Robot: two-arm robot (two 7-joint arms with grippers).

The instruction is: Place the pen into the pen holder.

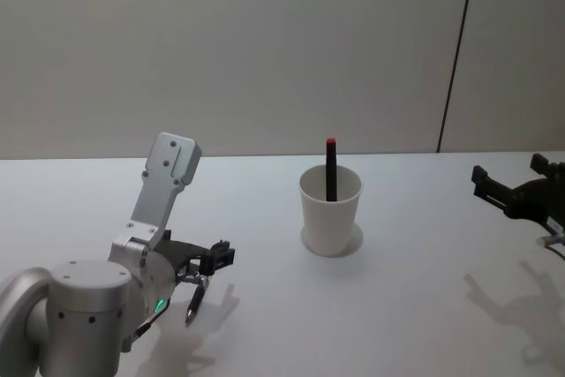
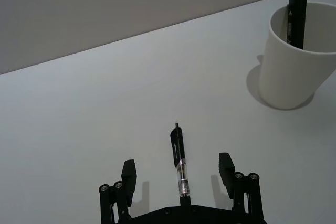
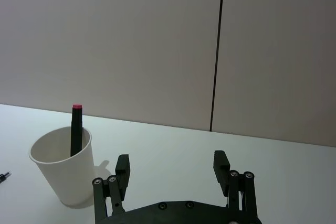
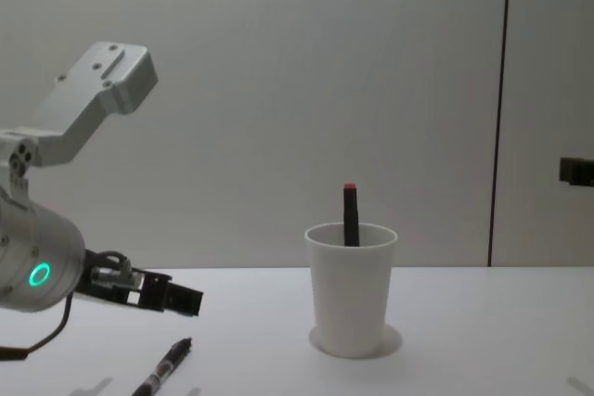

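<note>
Near left, under the released left gripper (image 2: 177, 165), the slim black-and-clear pen (image 2: 177, 145) could be rolled off by a skewed pinch; the white paper-cup pen holder (image 2: 294, 66) is set at centre, and the right gripper (image 3: 171, 163) is parked unclenched far right.

The pen (image 1: 192, 305) lies on the worktop (image 1: 424, 289) at left, between the left pincer's (image 2: 177, 167) parted fingers — touching neither. To its right stands the pen holder (image 1: 330, 209), another pen (image 1: 331, 169) upright inside; the right pincer (image 3: 171, 160) hangs farther right.
</note>
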